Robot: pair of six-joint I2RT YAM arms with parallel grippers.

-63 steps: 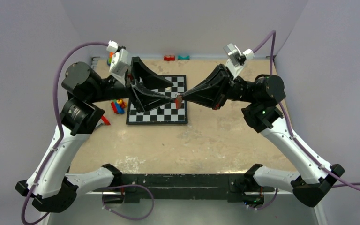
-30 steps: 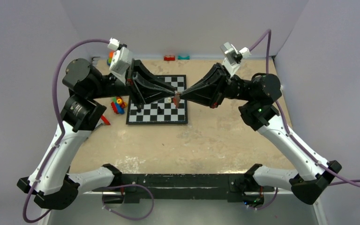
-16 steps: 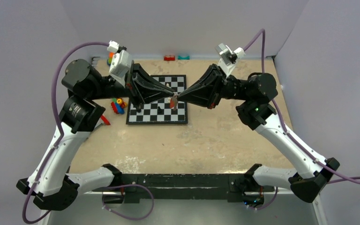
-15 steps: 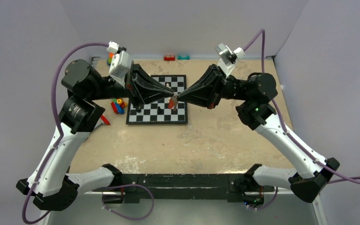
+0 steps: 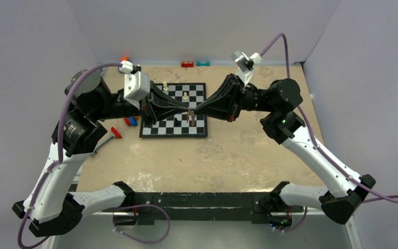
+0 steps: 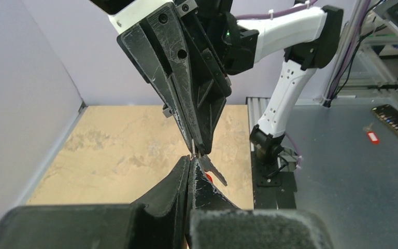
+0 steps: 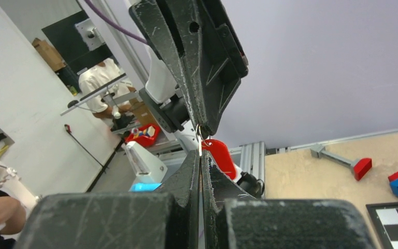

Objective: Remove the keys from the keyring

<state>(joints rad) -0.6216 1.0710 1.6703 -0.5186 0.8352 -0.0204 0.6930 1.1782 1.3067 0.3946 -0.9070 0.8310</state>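
Note:
Both grippers meet tip to tip above the chessboard (image 5: 173, 124). My left gripper (image 5: 188, 110) and my right gripper (image 5: 193, 109) are each shut on the thin wire keyring (image 7: 199, 136), which shows only as a sliver between the tips. A silver key (image 6: 215, 171) sticks out down-right beside the left gripper (image 6: 189, 158), with a red tag (image 6: 208, 178) just behind it. In the right wrist view the red tag (image 7: 218, 155) hangs beside my right gripper (image 7: 200, 153). From the top, the keys (image 5: 190, 119) dangle under the tips as a small red and grey shape.
Two pale chess pieces (image 5: 165, 86) (image 5: 186, 95) stand at the board's far side. Toy bricks (image 5: 130, 122) and a red-tipped tool (image 5: 115, 132) lie left of the board. Red (image 5: 187, 64) and teal (image 5: 203, 63) bricks sit by the back wall.
My left gripper, open two seconds ago, has shut at the right gripper's tip. The left arm has turned a little, uncovering the chess pieces. The right arm crept left.

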